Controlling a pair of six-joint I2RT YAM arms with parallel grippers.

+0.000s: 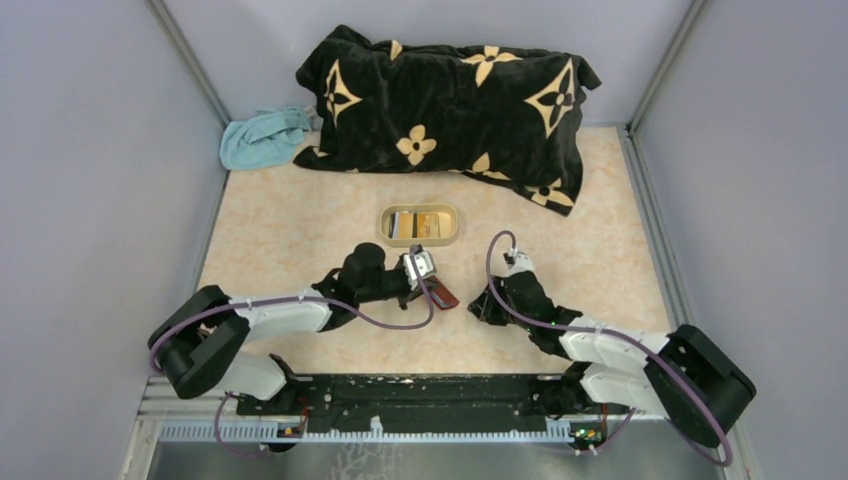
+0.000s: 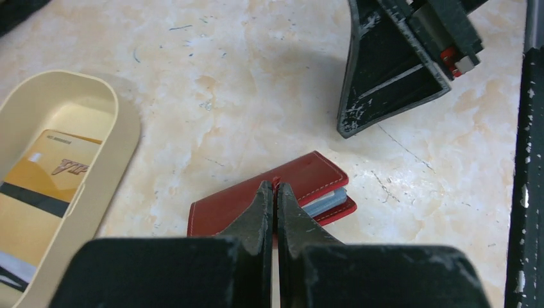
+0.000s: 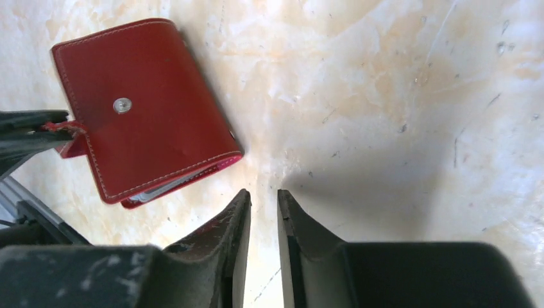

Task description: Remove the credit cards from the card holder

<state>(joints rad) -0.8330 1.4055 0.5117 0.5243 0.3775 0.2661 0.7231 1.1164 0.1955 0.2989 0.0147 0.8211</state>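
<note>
Both low | left arm (image 1: 290, 312): jaws pinch card holder (image 2: 301, 179) | right arm (image 1: 600, 345): jaws parted

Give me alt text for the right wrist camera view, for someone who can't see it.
A folded red card holder sits at upper left against the marbled tabletop, pale edges showing along its lower side, its small tab pinched by the left gripper at the frame's left edge. The right gripper fills the bottom, jaws slightly apart and empty.
</note>
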